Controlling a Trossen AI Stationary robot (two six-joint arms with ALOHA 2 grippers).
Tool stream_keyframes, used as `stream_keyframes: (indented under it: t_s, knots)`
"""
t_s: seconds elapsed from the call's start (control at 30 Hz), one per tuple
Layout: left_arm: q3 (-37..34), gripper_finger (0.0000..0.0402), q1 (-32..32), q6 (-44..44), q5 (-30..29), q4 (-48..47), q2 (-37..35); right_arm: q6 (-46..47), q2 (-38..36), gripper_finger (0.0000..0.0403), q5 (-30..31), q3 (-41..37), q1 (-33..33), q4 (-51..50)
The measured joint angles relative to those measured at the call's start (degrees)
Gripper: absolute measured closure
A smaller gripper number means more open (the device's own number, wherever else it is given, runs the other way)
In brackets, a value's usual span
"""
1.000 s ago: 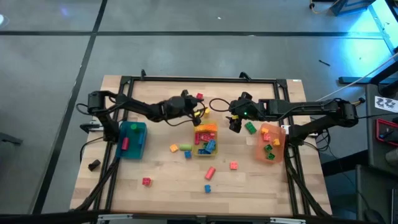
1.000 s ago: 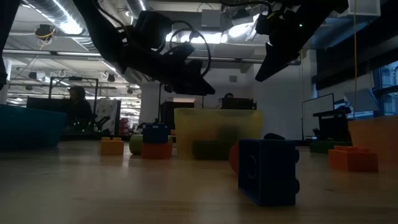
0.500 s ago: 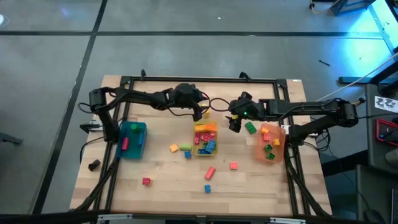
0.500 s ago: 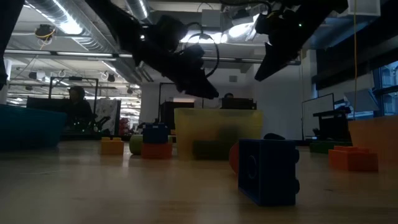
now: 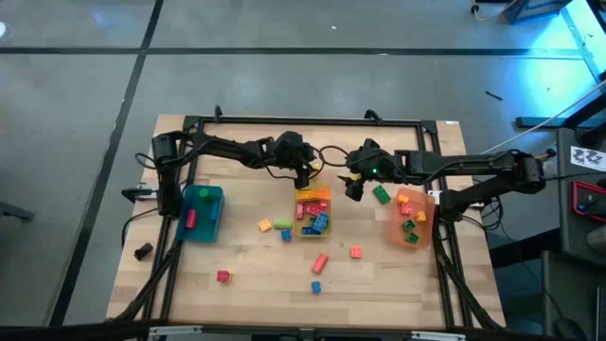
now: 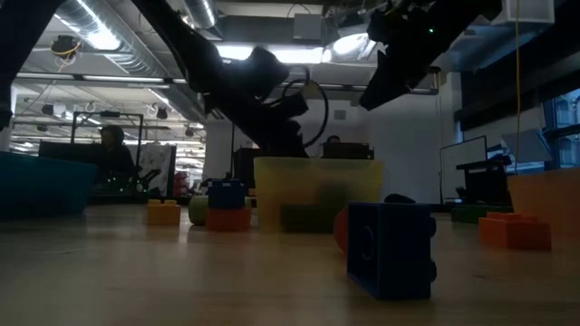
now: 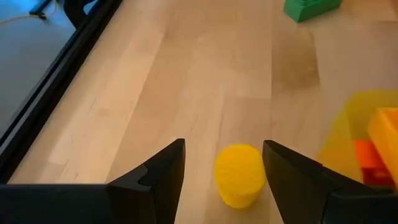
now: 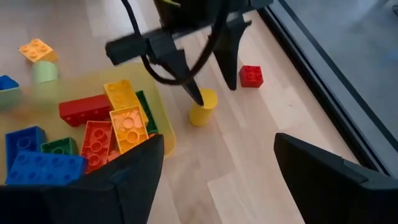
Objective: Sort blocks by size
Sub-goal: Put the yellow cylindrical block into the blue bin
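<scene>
A small yellow round block (image 7: 239,175) stands upright on the wood table just beyond the yellow bin (image 5: 312,220); it also shows in the right wrist view (image 8: 203,107). My left gripper (image 7: 223,144) is open, pointing down, that block showing between its fingers in the left wrist view with a gap only on the block's left; in the high view it (image 5: 305,175) is at the bin's far edge. My right gripper (image 8: 219,140) is open and empty, raised above the table right of the bin (image 5: 353,189). The yellow bin holds several red, orange, yellow, blue and green blocks (image 8: 102,134).
A blue bin (image 5: 201,210) stands at the left and an orange bin (image 5: 412,218) with blocks at the right. Loose blocks lie around: a red one (image 8: 251,76) near the far edge, a green one (image 5: 381,194), and several (image 5: 320,260) on the near half.
My left gripper has tipped more steeply downward and come down behind the yellow bin, while its wrist has swung toward the table's far edge. My right gripper has shifted slightly toward the table's left.
</scene>
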Motion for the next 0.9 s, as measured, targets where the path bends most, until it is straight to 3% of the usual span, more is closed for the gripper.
stream_keyframes:
  t_s: [0.9]
  knots:
    - [-0.01, 0.0202, 0.26, -1.13, 1.35, -0.77, 2.0, 0.0, 0.0, 0.0097, 0.82, 0.0, 0.0, -0.22]
